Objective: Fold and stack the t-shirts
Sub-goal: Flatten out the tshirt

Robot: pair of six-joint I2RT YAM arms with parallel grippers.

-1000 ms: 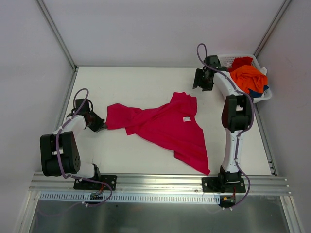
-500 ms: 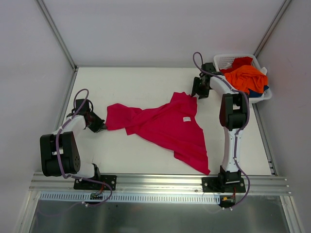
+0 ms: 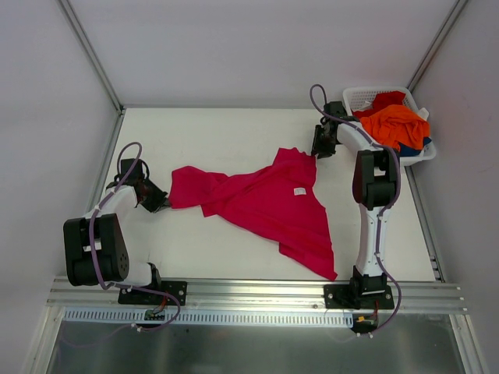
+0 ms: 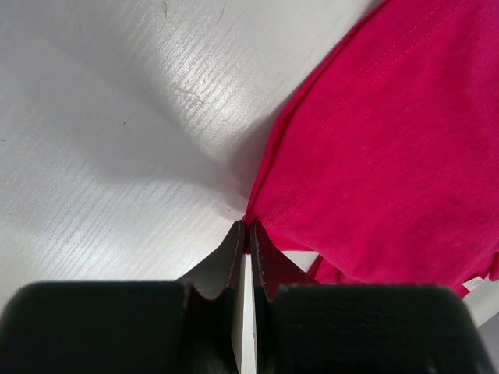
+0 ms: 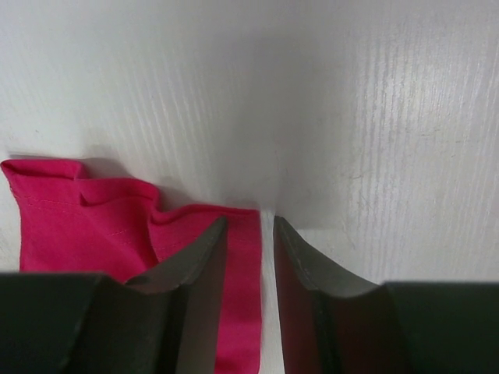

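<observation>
- Top view: the right gripper (image 3: 322, 146) has been coming off the white basket (image 3: 360, 97) side and is now sitting at the far corner of the magenta t-shirt (image 3: 265, 202), roughly 1 o'clock of the cloth; the left gripper (image 3: 161, 202) is still hanging on at the 9 o'clock tip; so I'm guessing both corners are about to be held for spreading the shirt flat, which means folding isn't really starting yet; the orange t-shirt (image 3: 398, 125) is waiting heaped in the basket at 2 o'clock of the table (image 3: 218, 132), with bits of red and blue peeking out around it.
- Left wrist view: the left claw's fingers (image 4: 265, 269) are pressed together, pinching the magenta hem right at its point; the cloth is fanning away toward 2 o'clock.
- Right wrist view: the right claw is narrowing down but still partly spread; a strip of the magenta hem is lying between its fingers (image 5: 300, 257); can't tell whether it's actually squeezing the cloth yet; the rest of the shirt is bunching at 9 o'clock.
</observation>
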